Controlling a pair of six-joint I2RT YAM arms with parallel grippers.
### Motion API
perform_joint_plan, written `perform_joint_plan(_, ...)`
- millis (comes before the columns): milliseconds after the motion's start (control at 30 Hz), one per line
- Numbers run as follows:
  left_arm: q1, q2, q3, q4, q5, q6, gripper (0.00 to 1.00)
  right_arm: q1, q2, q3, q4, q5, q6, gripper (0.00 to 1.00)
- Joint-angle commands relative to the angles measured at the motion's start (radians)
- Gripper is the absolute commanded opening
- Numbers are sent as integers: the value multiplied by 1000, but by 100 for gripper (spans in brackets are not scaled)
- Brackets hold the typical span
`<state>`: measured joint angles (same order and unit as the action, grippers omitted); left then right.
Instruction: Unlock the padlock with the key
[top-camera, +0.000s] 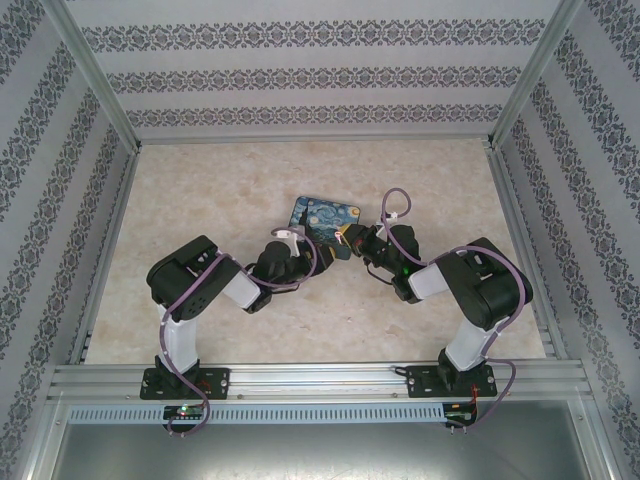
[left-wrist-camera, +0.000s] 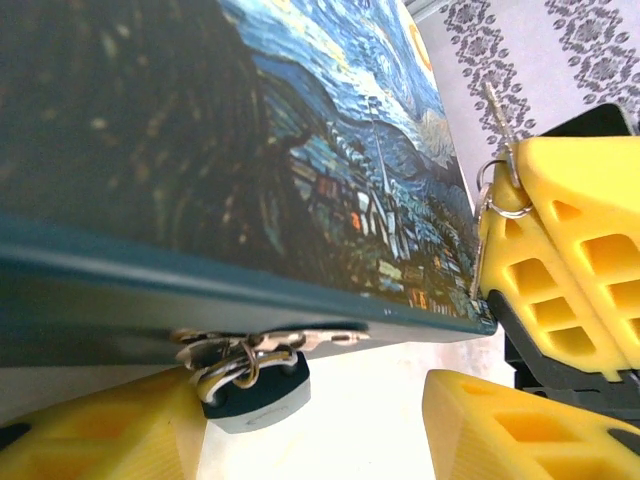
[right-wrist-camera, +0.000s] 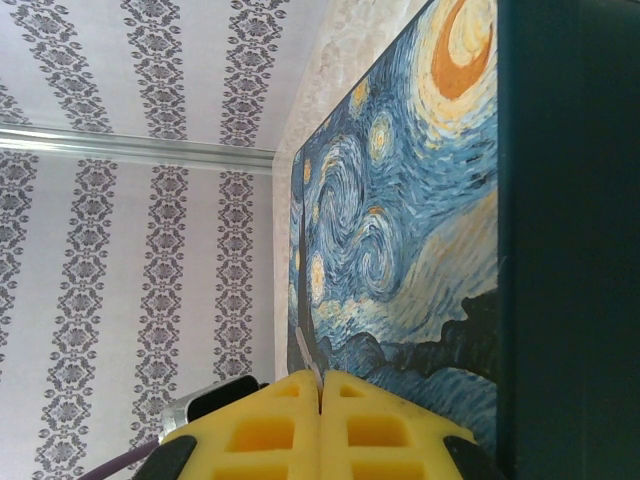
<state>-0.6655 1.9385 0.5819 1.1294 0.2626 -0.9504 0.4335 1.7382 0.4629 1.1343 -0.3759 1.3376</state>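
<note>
Padlock (left-wrist-camera: 255, 398) hangs at the painted tin's (left-wrist-camera: 250, 150) clasp (left-wrist-camera: 275, 342), just beside one finger (left-wrist-camera: 120, 430) of the left gripper (left-wrist-camera: 320, 420), whose jaws stand apart, unclamped. Key (left-wrist-camera: 497, 108) is pinched in the closed right gripper (right-wrist-camera: 320, 386), off to one side. Likely best: steady the lock body first, then bring the blade in straight.

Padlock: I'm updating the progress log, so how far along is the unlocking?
Done: right tool shut on the key. In hand: left tool open, the padlock between its jaws, hanging from the tin. Left: the key is apart from the padlock, not yet inserted.
</note>
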Motion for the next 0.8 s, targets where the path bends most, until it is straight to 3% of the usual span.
perform_joint_plan(0, 9, 12, -15, 131, -12, -74, 58, -9, 23, -10, -15, -7, 0, 0)
perform_joint_plan(767, -19, 120, 22, 242, -19, -178, 56, -6, 32, -19, 6, 0, 15, 0)
